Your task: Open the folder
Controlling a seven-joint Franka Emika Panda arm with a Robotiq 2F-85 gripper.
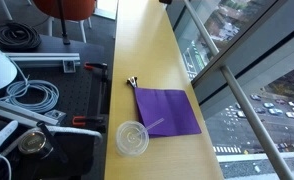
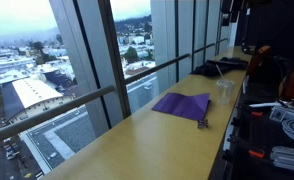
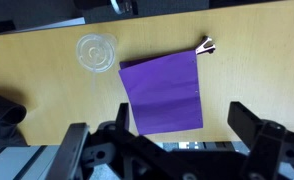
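Wide apart and holding nothing, the two dark fingers of the gripper (image 3: 159, 130) fill the bottom of the wrist view, one (image 3: 77, 148) to each side of the folder's near edge. How high they hang above the folder cannot be told from this view.

One purple folder (image 3: 162, 95) lies flat and closed on the long wooden counter (image 3: 257, 60). It shows in both exterior views as well (image 1: 167, 108) (image 2: 182, 103), turned a little askew to the counter's edges.

Beside one corner of the folder sits one clear round cup. It is close to the folder but apart from it, and an exterior view shows it (image 1: 133, 138) with a straw (image 1: 155, 124) leaning toward the folder. At another corner lies one small binder clip (image 3: 205, 44), just beside the folder and seen again in an exterior view (image 1: 133, 80). Nothing rests on top of the folder.

On the side of the folder away from the cup, past the counter's edge, a wall of windows (image 2: 87, 60) looks out over rooftops and streets. On the cup's side of the folder, a dark bench holds a coil of black cable (image 1: 17, 38), a loop of grey cable (image 1: 32, 95) and two orange-handled clamps (image 1: 87, 68).
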